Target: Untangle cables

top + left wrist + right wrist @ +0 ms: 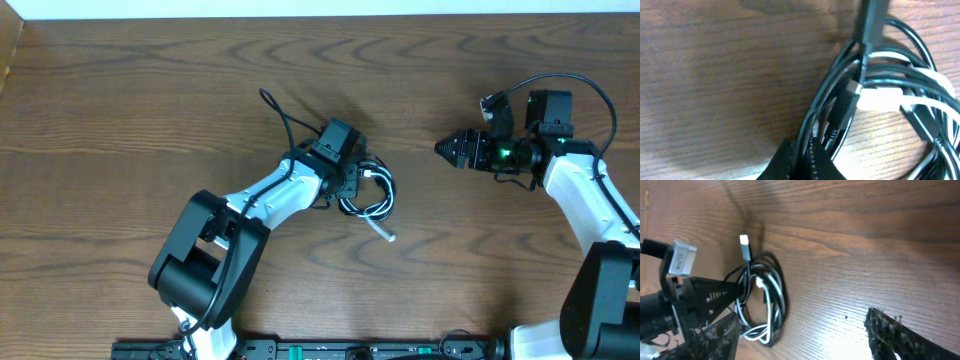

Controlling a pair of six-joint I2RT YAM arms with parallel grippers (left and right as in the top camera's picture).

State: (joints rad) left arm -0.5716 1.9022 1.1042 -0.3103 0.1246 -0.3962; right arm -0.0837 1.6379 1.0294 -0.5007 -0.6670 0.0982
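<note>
We see the left arm (262, 195) stretched from its base at the near edge out toward the middle of the wooden table (130, 90). Its wrist is tipped down so that the left gripper (350, 185) sits on the left rim of the cables (372, 198). In its wrist view one ridged fingertip (792, 162) lies against the black strands, but we cannot tell whether the jaws are pinched on them. The right arm (580, 190) is bent at the right side. The right gripper (447, 149) points left, well apart from the coil, its fingers spread wide and holding nothing. The cables lie flat in one small coil: the black cord (352, 208) and the white cord (387, 185) loop through each other, and a white plug end (387, 234) sticks out on the near side.
</note>
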